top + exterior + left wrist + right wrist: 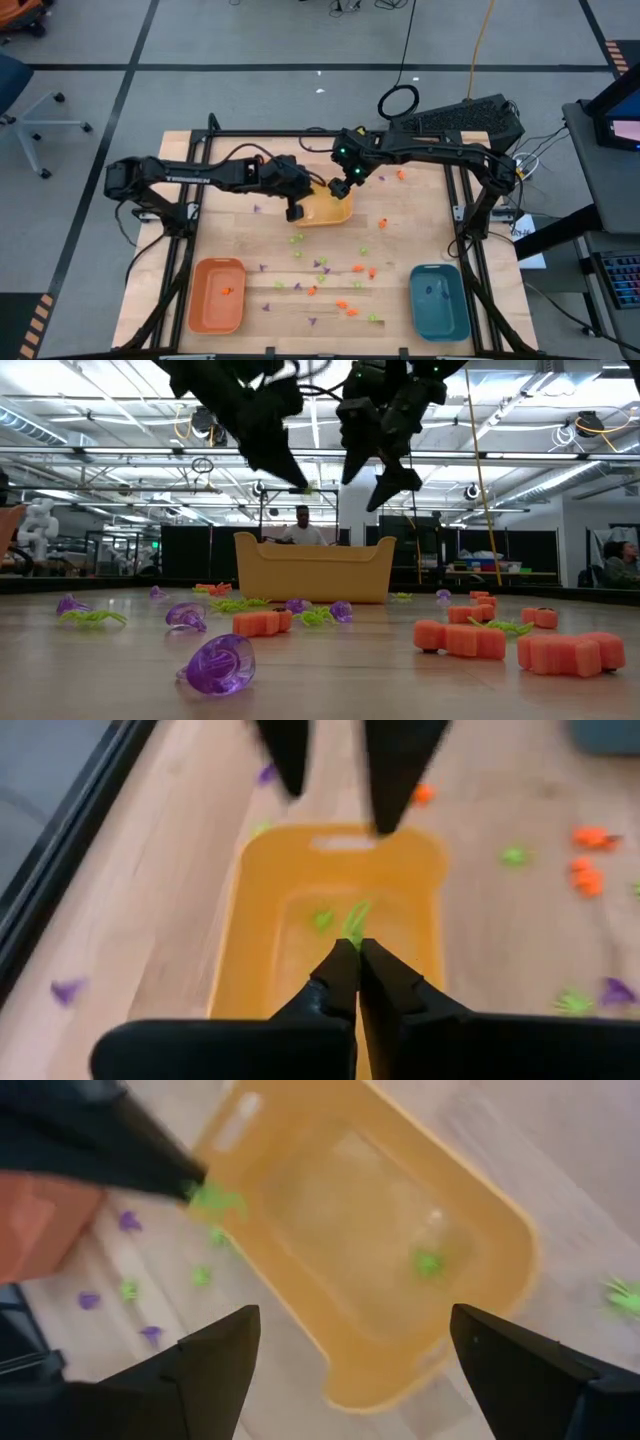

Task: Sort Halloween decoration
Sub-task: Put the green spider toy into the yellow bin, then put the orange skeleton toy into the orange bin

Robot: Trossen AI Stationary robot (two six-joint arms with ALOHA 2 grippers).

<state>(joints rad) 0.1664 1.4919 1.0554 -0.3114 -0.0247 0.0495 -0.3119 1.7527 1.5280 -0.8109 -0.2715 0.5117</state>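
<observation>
The table [400, 235] is pale, smooth wood, the yellow tray [340, 900] smooth, faintly glossy plastic, a purple ring [220, 663] clear and shiny, the orange pieces [460, 639] matt and spongy-looking.

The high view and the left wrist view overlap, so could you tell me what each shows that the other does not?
Only the high view shows the orange tray and the teal tray. Only the left wrist view shows the left gripper shut on a green piece, with another green piece lying inside the tray. Both show the yellow tray and scattered pieces.
</observation>
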